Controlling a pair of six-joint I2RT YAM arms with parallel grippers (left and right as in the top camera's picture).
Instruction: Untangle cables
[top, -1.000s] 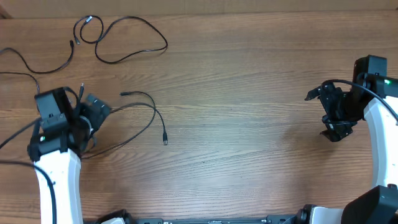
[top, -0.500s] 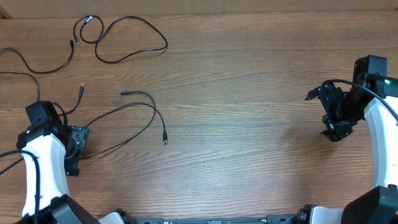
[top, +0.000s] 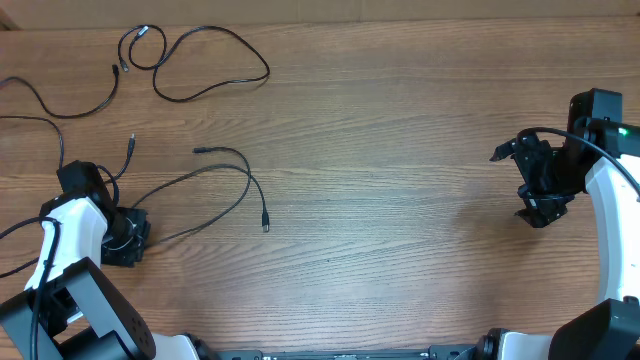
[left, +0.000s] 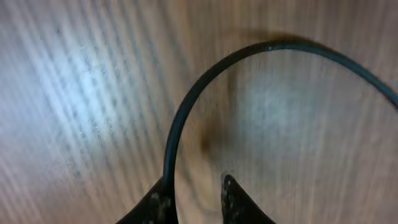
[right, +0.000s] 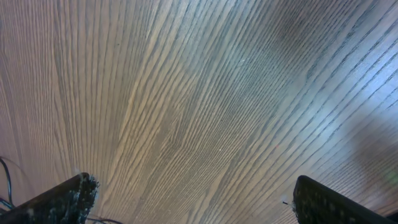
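Note:
Several thin black cables lie on the left half of the wooden table. One cable (top: 190, 178) curves from my left gripper (top: 128, 245) out to a plug (top: 265, 226). A looped cable (top: 268, 70) lies at the far left back. In the left wrist view that first cable (left: 186, 106) arcs down between my left gripper's (left: 196, 182) fingers, lying against the left finger (left: 155, 202). The jaws are narrowed, and a gap wider than the cable still shows. My right gripper (top: 512, 186) hovers open far right, with only bare wood between its tips (right: 189, 183).
Another cable (top: 40, 100) trails off the left edge of the table. A short plug end (top: 131, 141) lies just behind my left arm. The table's (top: 400, 200) middle and right show only wood grain.
My left arm has swung back toward the near left and come down onto the cable. Its jaws have narrowed from wide open. The right arm has not moved.

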